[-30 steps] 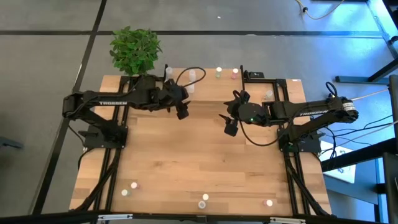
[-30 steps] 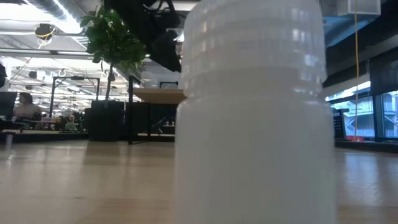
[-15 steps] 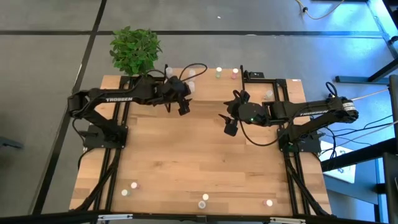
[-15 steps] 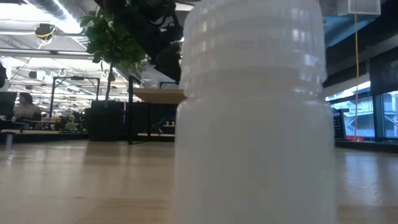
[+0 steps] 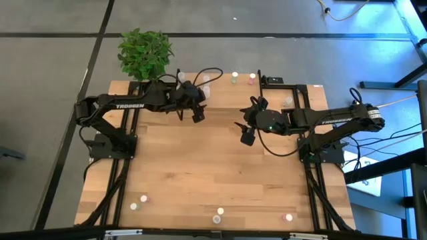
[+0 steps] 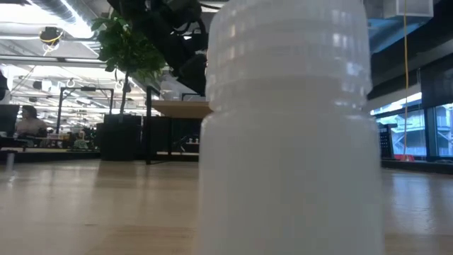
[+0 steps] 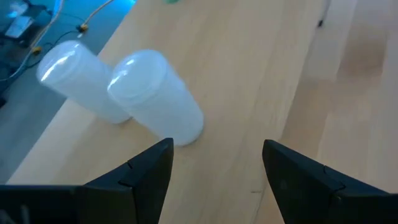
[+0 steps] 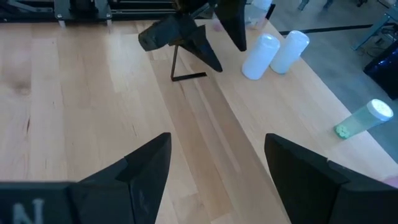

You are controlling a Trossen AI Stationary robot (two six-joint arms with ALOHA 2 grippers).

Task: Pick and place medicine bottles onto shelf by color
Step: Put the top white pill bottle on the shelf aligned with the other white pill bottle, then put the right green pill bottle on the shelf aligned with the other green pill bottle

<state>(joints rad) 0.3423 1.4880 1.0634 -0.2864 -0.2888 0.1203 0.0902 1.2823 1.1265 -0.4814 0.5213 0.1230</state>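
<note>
- The step in hand looks like the release: the left claw (image 5: 195, 112) hangs over the far edge of the table (image 5: 220, 173), its fingers spread wide and nothing between them.
- In the left wrist view two white-capped bottles (image 7: 158, 96) stand side by side, touching, just ahead of those fingers and close to the table's edge.
- The right claw (image 5: 247, 135) waits near the middle of the table, a little to its own side, fingers also spread wide and empty.
- Further along the far edge the right wrist view shows a white-capped bottle (image 8: 364, 119) with green in it; from above, a green one (image 5: 235, 78) and a pink one (image 5: 251, 79) sit just beside each other there.
- More bottles remain along the near edge, well apart: a pair at the left (image 5: 138, 202), two in the middle (image 5: 219, 215), a pink one at the right (image 5: 288, 217).
- The next move probably calls for the left arm to lift clear of the white pair without knocking them, then for one arm to reach the near edge for another bottle.
- The table is pale wood planking on a black frame; a leafy potted plant (image 5: 145, 53) stands at its far left corner on a grey floor.
- The low view is largely blocked by one white bottle (image 6: 290, 127) right at the lens; behind it lies an open office, a person seated far off.
</note>
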